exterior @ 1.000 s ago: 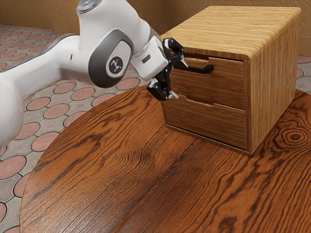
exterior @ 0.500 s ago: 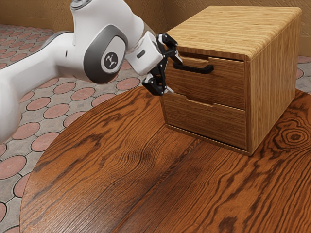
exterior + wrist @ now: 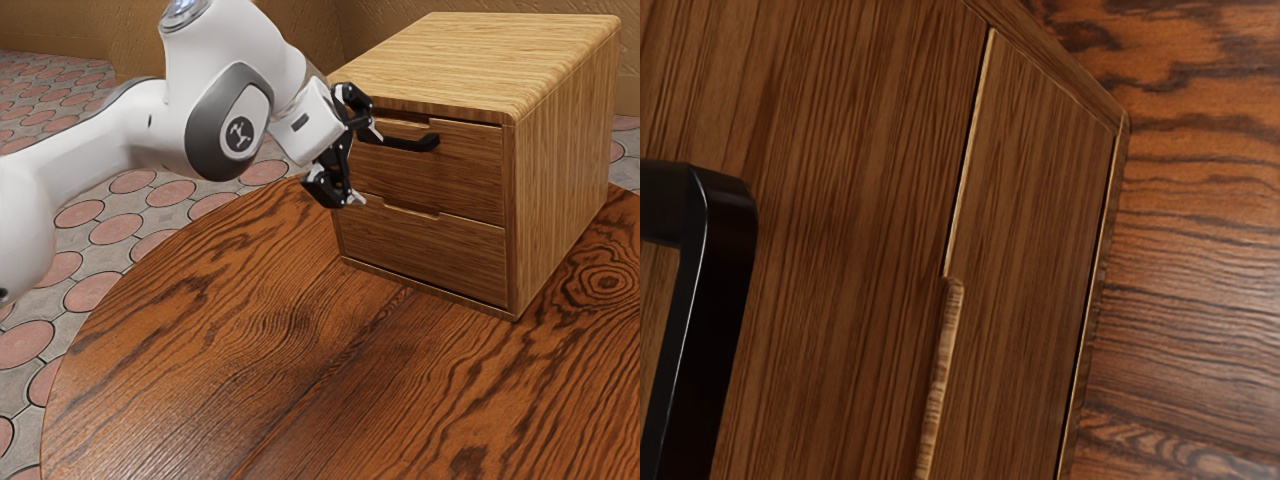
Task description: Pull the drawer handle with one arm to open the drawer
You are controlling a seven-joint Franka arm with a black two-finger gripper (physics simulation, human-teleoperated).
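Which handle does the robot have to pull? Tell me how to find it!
Find the light wooden cabinet on the dark table. Look at its upper drawer: the handle is the thin black bar across the front. The lower drawer has only a wooden lip, no black bar.

The setting is a rendered domestic interior of the living-room or study type. Indicators:

- The floor (image 3: 110,225), at the left of the exterior view, is grey tiling with reddish round insets.
- The wall (image 3: 80,30), along the upper left edge, is brown and wood-toned.
- The desk (image 3: 300,380), across the lower half, has a rounded edge and dark, strongly grained wood.
- A light-wood cabinet (image 3: 500,60), upper right, stands on the desk. Its upper drawer (image 3: 450,175) bears a black handle (image 3: 405,143); its lower drawer (image 3: 430,250) sits directly beneath.
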